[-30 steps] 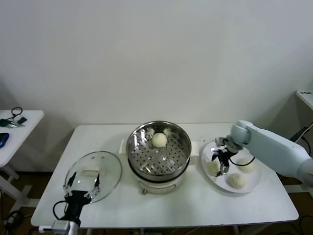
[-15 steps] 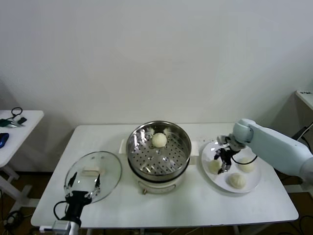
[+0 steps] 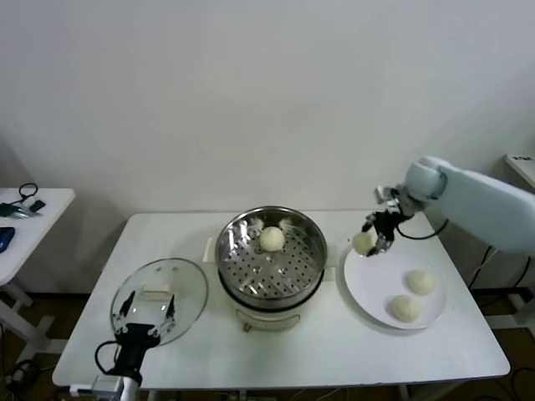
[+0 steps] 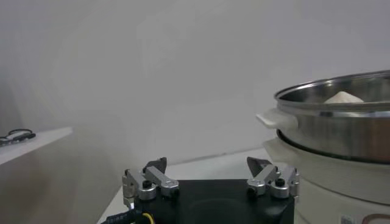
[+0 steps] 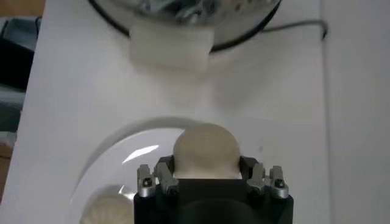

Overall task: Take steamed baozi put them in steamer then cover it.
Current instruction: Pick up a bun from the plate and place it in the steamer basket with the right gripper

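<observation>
- Grip: the right gripper (image 3: 374,238) is clamped on one pale cream-white round bun (image 3: 363,242), lifted above the rim of the flat white round plate (image 3: 368,288); in the right wrist view the bun (image 5: 206,151) sits between its fingers (image 5: 164,171).
- Two more buns rest on the plate, one at its 3 o'clock (image 3: 420,281), one at its 5 o'clock (image 3: 405,308).
- The round shiny stainless-steel steamer (image 3: 230,259) on its cream-white base stands mid-table, at 9 o'clock from the plate, with a fourth bun (image 3: 272,239) on its perforated tray toward 12 o'clock.
- The round glass lid (image 3: 192,292) lies flat at the steamer's 8 o'clock.
- The left gripper (image 3: 148,310) waits over the lid's near edge, fingers (image 4: 143,181) spread apart, holding nothing.
</observation>
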Tool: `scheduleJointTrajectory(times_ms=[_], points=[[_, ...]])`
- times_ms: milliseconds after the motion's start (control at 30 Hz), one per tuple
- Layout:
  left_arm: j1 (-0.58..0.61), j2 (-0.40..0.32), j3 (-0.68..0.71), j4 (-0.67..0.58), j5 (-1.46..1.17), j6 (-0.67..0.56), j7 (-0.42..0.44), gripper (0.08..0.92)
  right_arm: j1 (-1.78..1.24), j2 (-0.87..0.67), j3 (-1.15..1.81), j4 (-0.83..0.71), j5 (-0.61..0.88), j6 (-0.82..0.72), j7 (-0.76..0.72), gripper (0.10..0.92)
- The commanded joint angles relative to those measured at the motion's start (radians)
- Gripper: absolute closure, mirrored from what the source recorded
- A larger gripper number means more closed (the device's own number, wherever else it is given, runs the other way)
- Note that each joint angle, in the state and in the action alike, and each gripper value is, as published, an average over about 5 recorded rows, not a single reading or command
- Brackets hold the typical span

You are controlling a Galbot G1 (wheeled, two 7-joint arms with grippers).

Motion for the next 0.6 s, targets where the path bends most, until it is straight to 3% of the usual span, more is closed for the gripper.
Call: scheduleJointTrajectory(times_ms=[33, 367, 600], points=[[0.000, 0.000, 0.006, -0.005, 0.001, -0.002, 0.001, 0.177, 0.300, 0.079, -0.203, 0.081, 0.258, -0.034, 0.008, 0.347], [0.013, 0.008, 0.026, -0.031, 0.011, -0.010, 0.002, 0.177, 0.268, 0.330, -0.196, 0.096, 0.408, -0.114, 0.104, 0.347], [0.033, 0.012, 0.021, -0.034, 0.012, -0.019, 0.001, 0.177, 0.168, 0.484, -0.183, 0.051, 0.388, -0.138, 0.162, 0.346]])
